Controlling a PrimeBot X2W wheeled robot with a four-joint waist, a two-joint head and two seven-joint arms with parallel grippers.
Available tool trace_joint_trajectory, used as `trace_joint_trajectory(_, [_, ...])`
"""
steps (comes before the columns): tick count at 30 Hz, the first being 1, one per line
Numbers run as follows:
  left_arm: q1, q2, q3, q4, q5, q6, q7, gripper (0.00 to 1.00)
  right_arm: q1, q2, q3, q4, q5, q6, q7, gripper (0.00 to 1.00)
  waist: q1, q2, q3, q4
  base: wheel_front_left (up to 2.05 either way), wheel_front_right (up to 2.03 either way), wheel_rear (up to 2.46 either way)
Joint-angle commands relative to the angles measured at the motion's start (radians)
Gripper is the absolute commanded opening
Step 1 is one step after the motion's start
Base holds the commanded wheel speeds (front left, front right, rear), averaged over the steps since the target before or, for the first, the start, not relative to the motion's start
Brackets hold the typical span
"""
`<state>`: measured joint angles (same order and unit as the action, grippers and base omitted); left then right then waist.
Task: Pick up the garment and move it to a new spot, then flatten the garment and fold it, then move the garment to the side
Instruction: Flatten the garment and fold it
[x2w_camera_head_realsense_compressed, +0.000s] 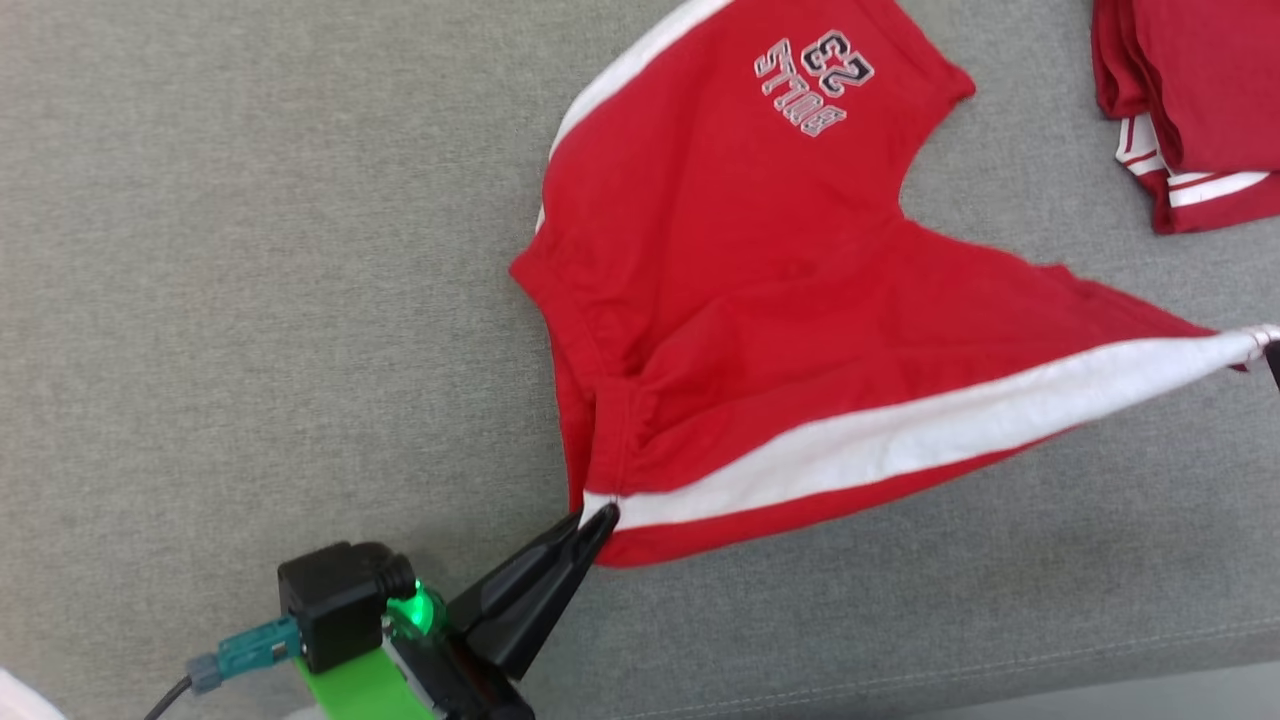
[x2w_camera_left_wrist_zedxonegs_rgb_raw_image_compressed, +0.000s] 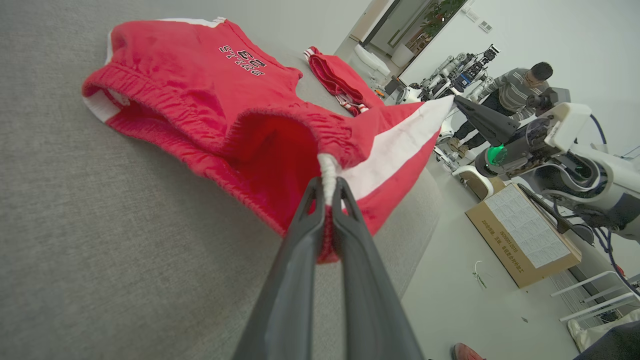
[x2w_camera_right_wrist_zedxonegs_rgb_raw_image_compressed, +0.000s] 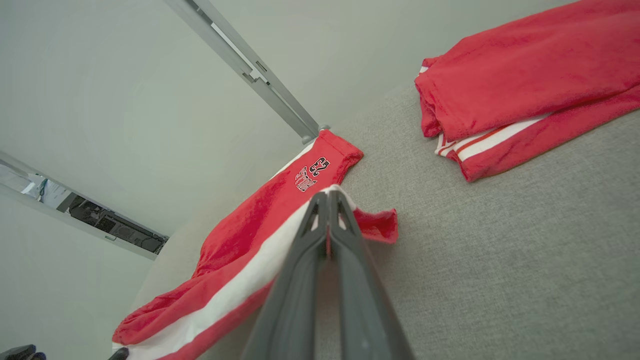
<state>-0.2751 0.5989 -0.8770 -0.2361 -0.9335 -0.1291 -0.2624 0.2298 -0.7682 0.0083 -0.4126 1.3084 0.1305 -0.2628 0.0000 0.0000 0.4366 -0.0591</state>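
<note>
The garment (x2w_camera_head_realsense_compressed: 760, 300) is a pair of red shorts with white side stripes and a "23" print, spread on the grey cloth surface (x2w_camera_head_realsense_compressed: 250, 250). My left gripper (x2w_camera_head_realsense_compressed: 600, 518) is shut on the waistband corner where the white stripe ends; the left wrist view shows the pinch (x2w_camera_left_wrist_zedxonegs_rgb_raw_image_compressed: 327, 185). My right gripper (x2w_camera_right_wrist_zedxonegs_rgb_raw_image_compressed: 330, 195) is shut on the far end of that stripe at the leg hem, at the right edge of the head view (x2w_camera_head_realsense_compressed: 1272, 355). The stripe edge is pulled taut between the two grippers. The other leg lies flat toward the back.
A folded pile of red clothes (x2w_camera_head_realsense_compressed: 1200, 100) lies at the back right. The surface's front edge (x2w_camera_head_realsense_compressed: 1000, 680) runs along the lower right. Beyond it, a cardboard box (x2w_camera_left_wrist_zedxonegs_rgb_raw_image_compressed: 525, 235) sits on the floor and a person (x2w_camera_left_wrist_zedxonegs_rgb_raw_image_compressed: 510, 95) stands by other robots.
</note>
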Motion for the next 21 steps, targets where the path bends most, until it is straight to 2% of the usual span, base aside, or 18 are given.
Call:
trace_joint_trajectory(1, [0.021,0.023,-0.007,-0.013,-0.009,-0.002,-0.003,0.00,0.039,-0.014,-0.019,-0.023,0.009,0.000,-0.002,0.00,0.0000,0.0000,-0.029,0.024,0.00,0.00,0.00])
trace_joint_trajectory(6, [0.045,0.020,0.036,-0.026,-0.047,-0.002,-0.003,0.00,0.111,-0.047,-0.092,-0.053,-0.026,0.000,-0.002,0.00,0.0000,0.0000,-0.038,0.051,0.00,0.00,0.00])
trace_joint_trajectory(9, [0.022,-0.020,0.055,-0.008,-0.087,-0.002,-0.003,0.00,0.081,-0.059,-0.110,-0.036,-0.055,0.000,0.016,0.00,0.0000,0.0000,-0.033,0.068,0.00,0.00,0.00])
trace_joint_trajectory(13, [-0.047,-0.084,0.034,0.040,-0.186,-0.002,0.005,0.00,-0.029,-0.071,-0.088,0.009,-0.085,0.000,0.070,0.00,0.0000,0.0000,-0.022,0.092,0.00,0.00,0.00])
trace_joint_trajectory(21, [-0.204,-0.189,0.017,0.163,-0.382,-0.002,0.039,0.00,-0.390,-0.093,-0.003,0.171,-0.167,0.000,0.233,0.00,0.0000,0.0000,0.023,0.137,0.00,0.00,0.00])
